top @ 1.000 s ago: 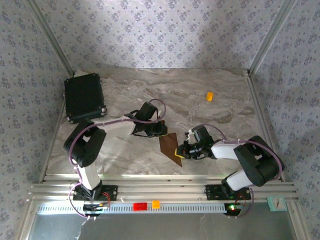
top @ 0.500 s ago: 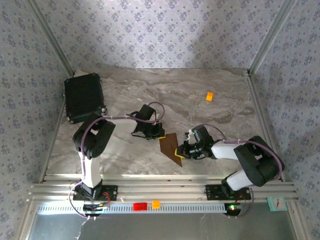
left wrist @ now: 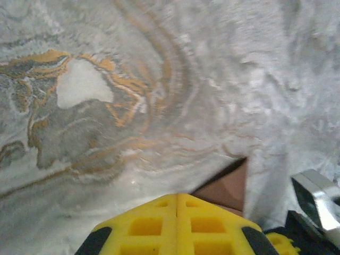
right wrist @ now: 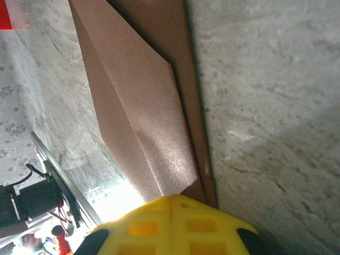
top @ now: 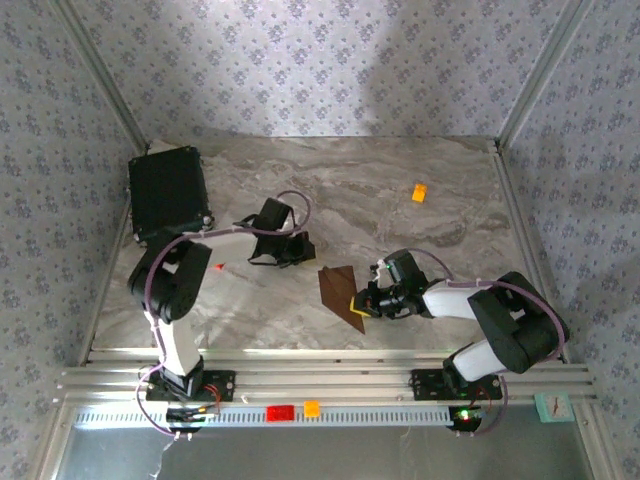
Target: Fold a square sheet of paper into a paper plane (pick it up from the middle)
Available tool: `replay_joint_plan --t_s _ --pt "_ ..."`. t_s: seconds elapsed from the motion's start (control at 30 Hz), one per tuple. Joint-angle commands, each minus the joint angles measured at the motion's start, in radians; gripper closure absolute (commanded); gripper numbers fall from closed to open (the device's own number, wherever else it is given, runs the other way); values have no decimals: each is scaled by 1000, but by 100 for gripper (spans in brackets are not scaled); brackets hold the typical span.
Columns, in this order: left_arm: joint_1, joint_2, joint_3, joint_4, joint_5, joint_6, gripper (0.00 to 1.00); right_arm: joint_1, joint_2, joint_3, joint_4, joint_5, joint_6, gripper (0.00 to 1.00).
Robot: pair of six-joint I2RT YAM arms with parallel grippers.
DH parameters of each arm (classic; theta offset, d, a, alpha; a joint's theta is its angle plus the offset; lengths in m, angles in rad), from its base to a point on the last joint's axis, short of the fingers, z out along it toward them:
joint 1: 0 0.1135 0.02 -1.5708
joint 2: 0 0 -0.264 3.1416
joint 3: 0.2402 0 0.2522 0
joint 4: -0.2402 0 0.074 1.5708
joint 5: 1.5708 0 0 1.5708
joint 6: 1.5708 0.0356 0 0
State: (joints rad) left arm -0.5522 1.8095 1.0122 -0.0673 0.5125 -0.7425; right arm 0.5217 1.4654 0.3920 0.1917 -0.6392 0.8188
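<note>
Right end effector (right wrist: 172, 208) closed, hiding corner of paper (right wrist: 139, 111)

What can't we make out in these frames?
- Right wrist: whether the right gripper pinches or merely presses the paper; the contact is hidden beneath it.
- Left wrist: most of the paper, behind the left gripper; one corner shows.
- Top external: the paper's creases, too small and dark.

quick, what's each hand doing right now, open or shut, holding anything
Left hand: closed, holding nothing.
Right hand: closed, tips at the edge of the folded brown paper; whether it pinches it cannot be told.
</note>
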Motion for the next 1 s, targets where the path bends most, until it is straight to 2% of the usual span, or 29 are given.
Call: replay_joint_plan --t_s 0.0,0.17,0.3,0.63,0.8,0.97 --pt "-56 -82 -13 26 -13 -32 97 -8 17 -22 -190 87 -17 100" --pt "-187 -38 -12 76 -12 -73 97 -8 8 -10 -192 84 -15 99" --pt "-250 32 -2 101 -27 -97 97 -6 8 -1 -184 81 -14 99" --pt "-213 106 -19 95 -33 -92 98 11 -23 53 -184 63 -6 98" --pt "-204 119 -30 86 -26 -78 99 54 -75 96 -168 108 21 97" --pt "-200 120 -31 83 -24 -74 99 78 -14 133 -122 106 34 96"
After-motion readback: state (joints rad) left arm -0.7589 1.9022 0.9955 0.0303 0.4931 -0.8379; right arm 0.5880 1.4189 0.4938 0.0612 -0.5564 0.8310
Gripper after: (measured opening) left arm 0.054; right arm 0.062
